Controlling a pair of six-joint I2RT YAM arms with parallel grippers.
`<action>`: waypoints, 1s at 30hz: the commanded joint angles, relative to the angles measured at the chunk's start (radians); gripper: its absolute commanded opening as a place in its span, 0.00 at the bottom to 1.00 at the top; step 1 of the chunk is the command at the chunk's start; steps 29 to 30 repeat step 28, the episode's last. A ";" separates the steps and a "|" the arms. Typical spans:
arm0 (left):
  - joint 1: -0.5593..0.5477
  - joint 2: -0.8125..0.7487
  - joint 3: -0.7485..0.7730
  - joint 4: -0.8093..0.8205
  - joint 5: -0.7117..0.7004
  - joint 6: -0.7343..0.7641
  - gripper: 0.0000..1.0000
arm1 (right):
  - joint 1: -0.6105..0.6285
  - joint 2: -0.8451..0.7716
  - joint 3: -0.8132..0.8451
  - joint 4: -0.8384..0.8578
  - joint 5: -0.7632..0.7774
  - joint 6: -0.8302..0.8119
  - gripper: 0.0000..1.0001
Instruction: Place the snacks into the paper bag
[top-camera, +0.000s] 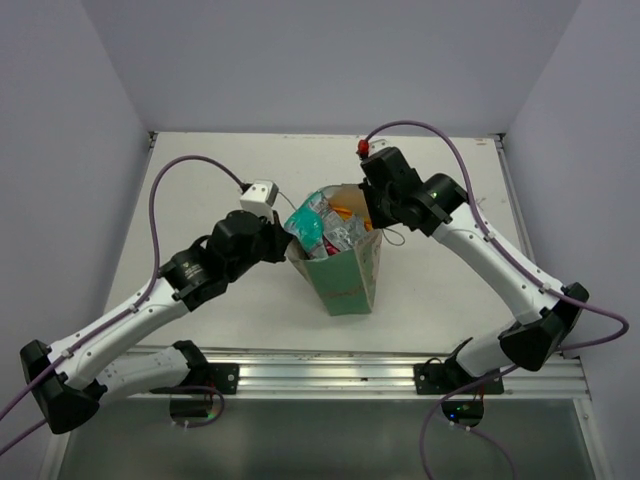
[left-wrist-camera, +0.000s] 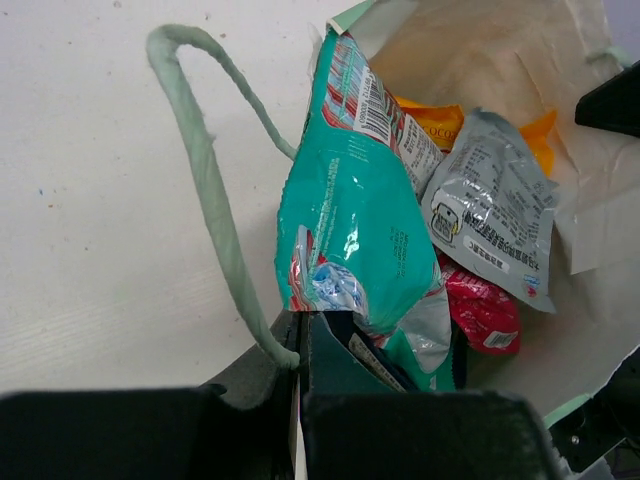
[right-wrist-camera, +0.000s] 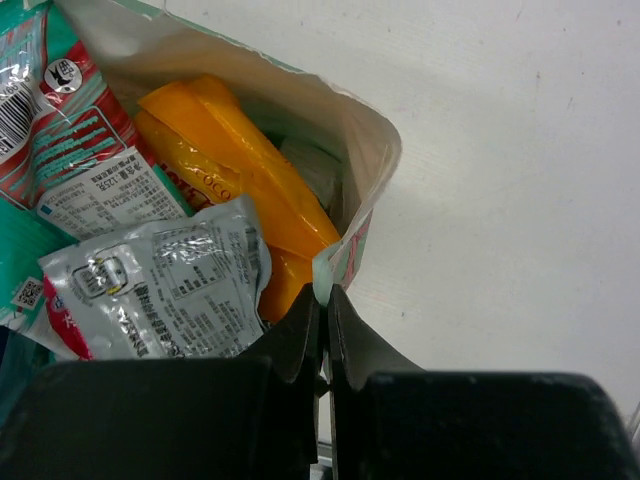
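Observation:
The paper bag (top-camera: 345, 280) stands upright mid-table, its mouth open and filled with snacks. A large teal packet (left-wrist-camera: 350, 220) sticks up at the left, with a silver-grey packet (left-wrist-camera: 495, 215), a red one (left-wrist-camera: 480, 310) and an orange one (left-wrist-camera: 435, 120) beside it. My left gripper (left-wrist-camera: 300, 325) is shut on the bag's left rim, next to the pale string handle (left-wrist-camera: 205, 170). My right gripper (right-wrist-camera: 325, 295) is shut on the bag's right rim (right-wrist-camera: 370, 150), close to the orange packet (right-wrist-camera: 240, 170) and the silver-grey packet (right-wrist-camera: 170, 280). In the top view, the left gripper (top-camera: 285, 243) and right gripper (top-camera: 375, 222) flank the bag's mouth.
The white table (top-camera: 200, 300) is walled at the back and both sides. A metal rail (top-camera: 330, 375) runs along its near edge between the arm bases. Cables loop over both arms.

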 joint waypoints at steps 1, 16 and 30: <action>-0.005 -0.002 0.038 0.112 -0.084 -0.009 0.00 | -0.001 -0.041 -0.090 0.151 -0.013 -0.002 0.00; -0.177 0.099 0.304 0.154 -0.254 0.091 0.78 | -0.009 -0.028 0.309 -0.137 0.245 -0.044 0.57; -0.199 0.127 0.516 0.083 -0.606 0.261 0.95 | -0.009 -0.136 0.297 -0.235 0.569 -0.048 0.69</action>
